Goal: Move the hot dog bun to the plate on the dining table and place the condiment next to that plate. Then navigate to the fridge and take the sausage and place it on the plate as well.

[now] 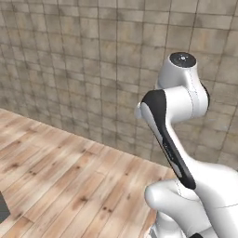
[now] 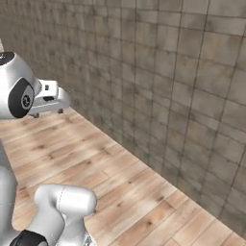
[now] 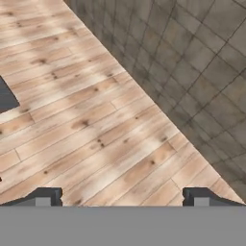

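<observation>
The gripper (image 3: 120, 197) stands wide open with nothing between its 2 fingertips (image 3: 45, 196), poised over bare wooden floor (image 3: 86, 120) near a grey tiled wall (image 3: 192, 62). A dark grey corner (image 3: 6, 96) juts in at the left. No bun, plate or fridge appears here.

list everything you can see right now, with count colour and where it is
floor: one, light brown wood planks, across the lower part of all views
wall: one, grey-brown square tiles, behind the floor, meeting it along a diagonal line
dark object: one, dark grey, cut off at the left edge of the hand view, on the floor; cannot tell what it is
arm: one, white with dark joints, lower right of left base view
gripper: one, dark fingertips, open, nothing between them, over the floor
</observation>
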You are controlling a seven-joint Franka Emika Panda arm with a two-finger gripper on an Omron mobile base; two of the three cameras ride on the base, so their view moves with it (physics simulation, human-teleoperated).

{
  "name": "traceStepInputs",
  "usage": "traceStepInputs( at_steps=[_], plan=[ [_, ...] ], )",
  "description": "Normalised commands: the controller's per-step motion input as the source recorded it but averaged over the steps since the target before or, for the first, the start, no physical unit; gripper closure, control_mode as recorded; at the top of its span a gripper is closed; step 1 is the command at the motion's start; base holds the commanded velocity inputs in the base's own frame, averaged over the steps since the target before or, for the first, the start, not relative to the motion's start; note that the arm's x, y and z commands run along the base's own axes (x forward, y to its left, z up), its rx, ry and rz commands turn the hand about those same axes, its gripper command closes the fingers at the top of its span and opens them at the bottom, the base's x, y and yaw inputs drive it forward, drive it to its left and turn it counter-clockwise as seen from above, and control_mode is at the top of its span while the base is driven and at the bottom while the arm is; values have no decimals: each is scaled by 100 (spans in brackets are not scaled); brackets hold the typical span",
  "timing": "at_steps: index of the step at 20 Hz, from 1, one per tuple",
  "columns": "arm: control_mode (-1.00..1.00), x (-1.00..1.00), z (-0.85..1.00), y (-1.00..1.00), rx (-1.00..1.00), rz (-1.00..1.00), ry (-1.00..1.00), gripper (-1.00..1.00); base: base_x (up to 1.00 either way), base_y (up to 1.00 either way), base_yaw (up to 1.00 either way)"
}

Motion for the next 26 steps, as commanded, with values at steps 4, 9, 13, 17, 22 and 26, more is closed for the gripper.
traceStepInputs(
  at_steps=[4, 9, 13, 17, 22, 26],
  plan=[
    [100, 0, 0, 0, 0, 0, 0, -100, 100, -3, 58],
    [100, 0, 0, 0, 0, 0, 0, -100, 100, -1, 51],
    [100, 0, 0, 0, 0, 0, 0, -100, 100, -2, 40],
    [100, 0, 0, 0, 0, 0, 0, -100, 100, 0, 35],
    [100, 0, 0, 0, 0, 0, 0, -100, 100, 0, 35],
    [100, 0, 0, 0, 0, 0, 0, -100, 100, -9, 36]
  ],
)
